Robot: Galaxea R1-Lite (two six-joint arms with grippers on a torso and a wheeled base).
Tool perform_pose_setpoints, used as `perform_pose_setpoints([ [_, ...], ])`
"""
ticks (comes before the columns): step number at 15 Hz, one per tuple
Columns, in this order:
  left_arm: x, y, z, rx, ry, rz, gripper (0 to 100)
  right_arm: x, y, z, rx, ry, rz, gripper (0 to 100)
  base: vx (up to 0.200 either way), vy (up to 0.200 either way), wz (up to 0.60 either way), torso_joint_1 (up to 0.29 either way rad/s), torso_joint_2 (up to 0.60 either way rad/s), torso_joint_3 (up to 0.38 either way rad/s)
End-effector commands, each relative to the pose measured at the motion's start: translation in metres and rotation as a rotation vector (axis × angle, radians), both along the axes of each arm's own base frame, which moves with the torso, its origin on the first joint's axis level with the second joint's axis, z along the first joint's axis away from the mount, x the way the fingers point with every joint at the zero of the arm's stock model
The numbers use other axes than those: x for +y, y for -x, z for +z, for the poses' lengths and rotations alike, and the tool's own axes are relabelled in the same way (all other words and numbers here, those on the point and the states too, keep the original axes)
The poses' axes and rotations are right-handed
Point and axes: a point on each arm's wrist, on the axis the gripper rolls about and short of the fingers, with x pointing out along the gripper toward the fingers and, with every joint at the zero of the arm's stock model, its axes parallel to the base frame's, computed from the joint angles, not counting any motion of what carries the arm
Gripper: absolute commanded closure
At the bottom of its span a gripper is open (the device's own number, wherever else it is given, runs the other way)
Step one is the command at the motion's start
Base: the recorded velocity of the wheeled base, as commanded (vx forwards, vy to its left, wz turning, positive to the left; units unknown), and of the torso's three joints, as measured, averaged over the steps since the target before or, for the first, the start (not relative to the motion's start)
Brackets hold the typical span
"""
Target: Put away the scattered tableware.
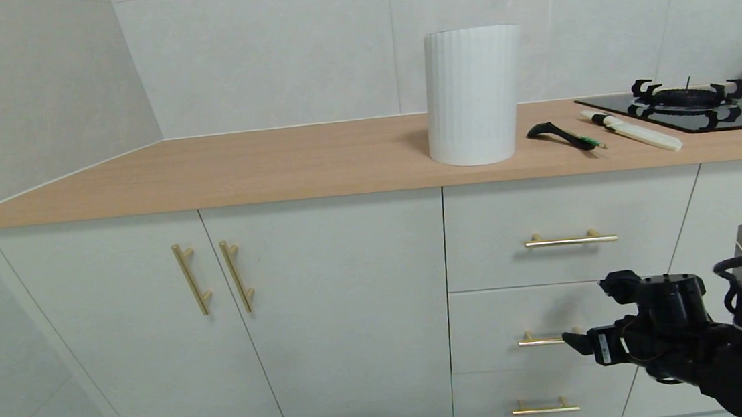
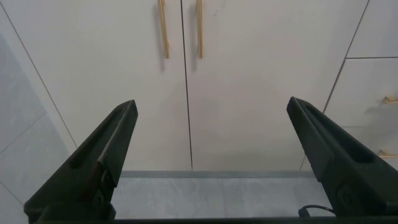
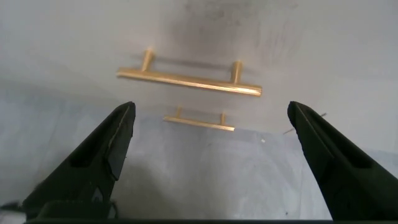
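A wooden countertop [image 1: 240,169] runs along the tiled kitchen wall. On it a black peeler [image 1: 563,134] and a white knife [image 1: 633,130] lie flat between a tall white ribbed container [image 1: 474,95] and the stove [image 1: 684,104], so nothing is put away yet. The right gripper [image 1: 592,313] hangs low with its fingers spread wide, facing the middle drawer handle [image 1: 544,340] but apart from it, probably to pull this drawer open for storing, while the left gripper [image 2: 211,112], also spread and empty, points at the cabinet doors [image 2: 249,81], I think only waiting.

Left gripper [image 2: 211,104] fingers [image 2: 109,149] spread before cabinet doors [image 2: 261,74].
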Motion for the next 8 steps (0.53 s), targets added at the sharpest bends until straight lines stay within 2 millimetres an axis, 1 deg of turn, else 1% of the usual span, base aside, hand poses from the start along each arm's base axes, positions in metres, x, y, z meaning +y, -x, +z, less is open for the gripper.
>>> perform_pose_setpoints([
  [1,0.000,0.000,0.000,0.000,0.000,0.000,0,0.002,-0.007,-0.030,0.056,0.002,-0.037,0,0.000,0.000,0.00,0.000,0.00,0.000],
  [3,0.000,0.000,0.000,0.000,0.000,0.000,0,0.004,-0.016,-0.034,0.043,-0.011,-0.074,0,0.000,0.000,0.00,0.000,0.00,0.000],
  [8,0.000,0.000,0.000,0.000,0.000,0.000,0,0.006,-0.026,-0.039,0.028,-0.040,-0.095,0,0.000,0.000,0.00,0.000,0.00,0.000],
])
